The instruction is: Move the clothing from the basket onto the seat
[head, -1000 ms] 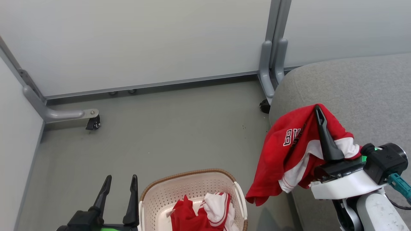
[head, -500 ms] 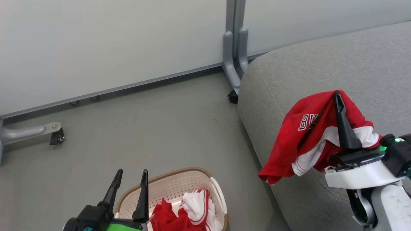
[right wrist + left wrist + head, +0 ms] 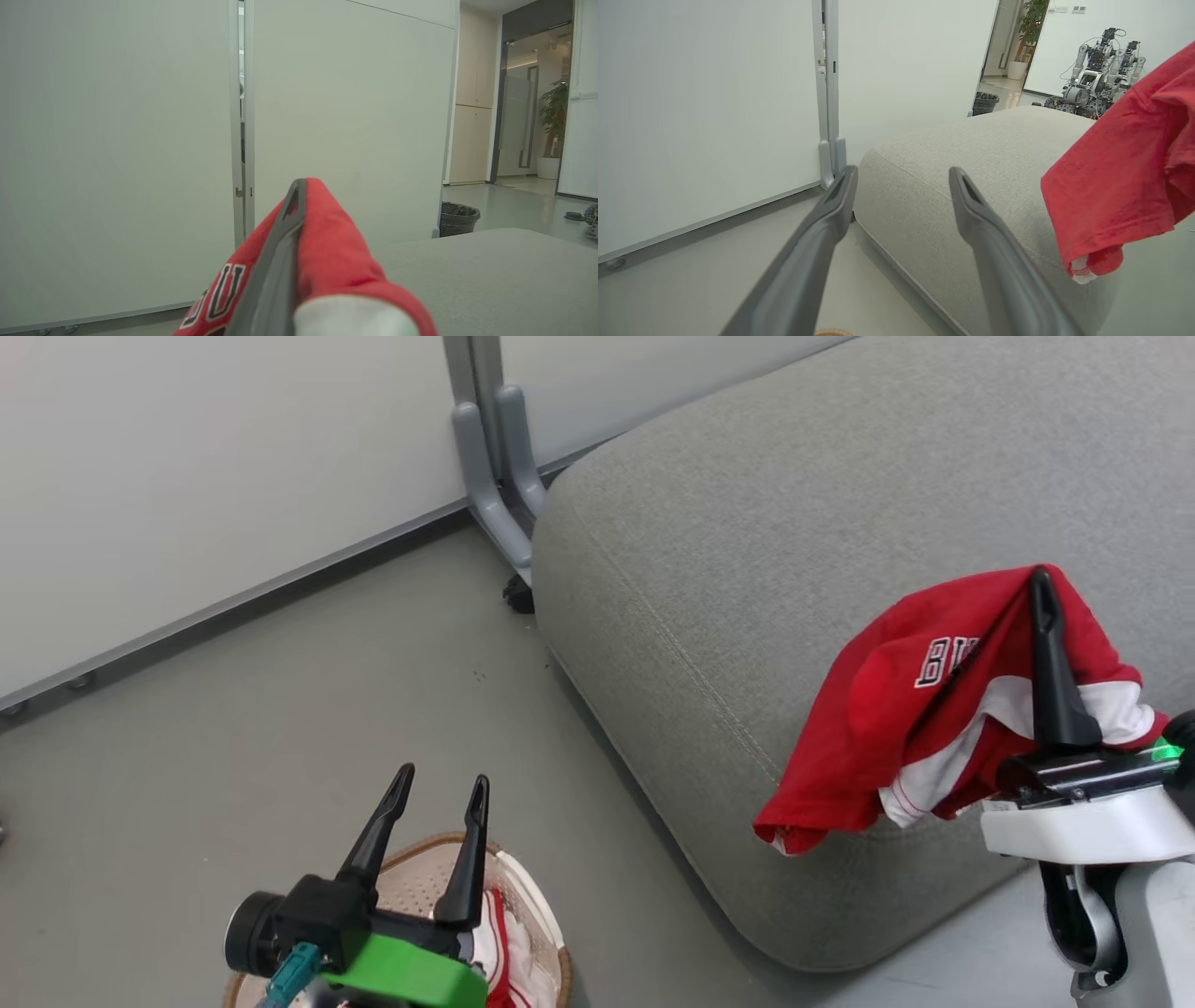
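Observation:
A red garment (image 3: 896,709) with white panels and lettering hangs draped over my right gripper (image 3: 1038,588), which is shut on it above the near part of the grey seat (image 3: 747,523). That garment (image 3: 1125,182) also shows at the right of the left wrist view, and in the right wrist view its cloth (image 3: 336,261) hangs on both sides of a finger. My left gripper (image 3: 441,787) stands open and empty over the basket (image 3: 546,952) at the bottom left. More red and white clothing (image 3: 499,943) lies in the basket, mostly hidden by my left arm.
Grey partition walls stand behind, with a grey support post (image 3: 490,467) and a black caster (image 3: 516,595) by the seat's far corner. Bare grey floor (image 3: 280,691) lies left of the seat. A black bin (image 3: 459,218) and another robot (image 3: 1092,79) are in the distance.
The head camera has swung right, so the seat now takes up more of the view and the basket has slid to the bottom left. The right gripper still holds the garment, now farther over the seat.

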